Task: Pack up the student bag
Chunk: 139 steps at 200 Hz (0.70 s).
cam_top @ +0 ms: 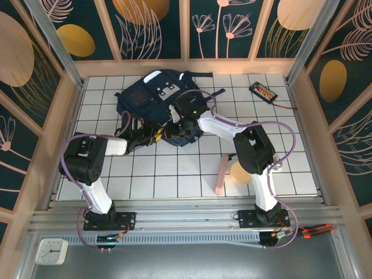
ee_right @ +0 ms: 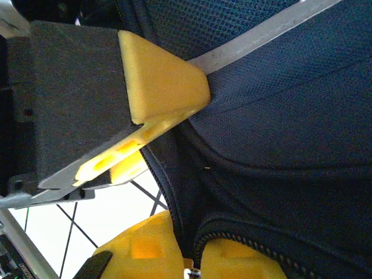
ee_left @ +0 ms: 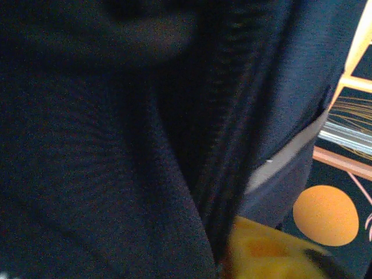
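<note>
Top view: the student bag (cam_top: 152, 102) lies upper centre on the surface (cam_top: 174, 174). The left tool (cam_top: 145, 138) and right tool (cam_top: 184, 125) meet its lower edge, likely to spread the opening.
Left wrist: dark fabric close up; I cannot tell its grip.
Right wrist: yellow fingers (ee_right: 160, 78) against the fabric, grip equally unclear.

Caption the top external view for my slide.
Both arms reach the near edge of the student bag on the tiled table, left gripper and right gripper close together at its fabric.
</note>
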Each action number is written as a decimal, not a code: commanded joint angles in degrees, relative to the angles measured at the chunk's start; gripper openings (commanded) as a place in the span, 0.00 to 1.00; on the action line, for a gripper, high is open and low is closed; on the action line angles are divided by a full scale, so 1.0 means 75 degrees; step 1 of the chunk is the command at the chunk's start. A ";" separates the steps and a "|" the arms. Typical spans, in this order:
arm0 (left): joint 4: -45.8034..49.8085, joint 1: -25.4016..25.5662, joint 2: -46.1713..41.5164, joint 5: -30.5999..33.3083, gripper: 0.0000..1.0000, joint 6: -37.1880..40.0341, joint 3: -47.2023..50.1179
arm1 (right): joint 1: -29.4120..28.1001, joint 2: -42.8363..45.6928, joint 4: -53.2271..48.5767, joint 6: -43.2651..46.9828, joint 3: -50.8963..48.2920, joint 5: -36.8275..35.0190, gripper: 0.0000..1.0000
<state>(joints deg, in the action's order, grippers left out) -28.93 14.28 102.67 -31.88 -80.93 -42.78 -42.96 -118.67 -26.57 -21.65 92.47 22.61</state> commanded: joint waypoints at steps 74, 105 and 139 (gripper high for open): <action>-0.0696 0.0053 0.0252 -0.0095 0.00 -0.0252 -0.0316 | -0.0134 0.0504 -0.0118 -0.0122 -0.0587 0.0033 0.29; -0.0635 0.0041 0.0273 -0.0098 0.00 -0.0210 -0.0389 | -0.0154 0.0598 -0.0181 -0.0174 -0.0772 -0.0156 0.13; -0.0307 0.0001 0.0234 -0.0125 0.00 0.0057 -0.0513 | -0.0162 0.0700 -0.0389 0.0023 -0.0903 -0.0550 0.00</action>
<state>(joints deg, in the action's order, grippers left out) -29.58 14.28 103.90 -32.45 -80.86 -43.86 -43.27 -116.20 -25.47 -22.63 87.22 20.53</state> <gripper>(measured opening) 0.074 0.080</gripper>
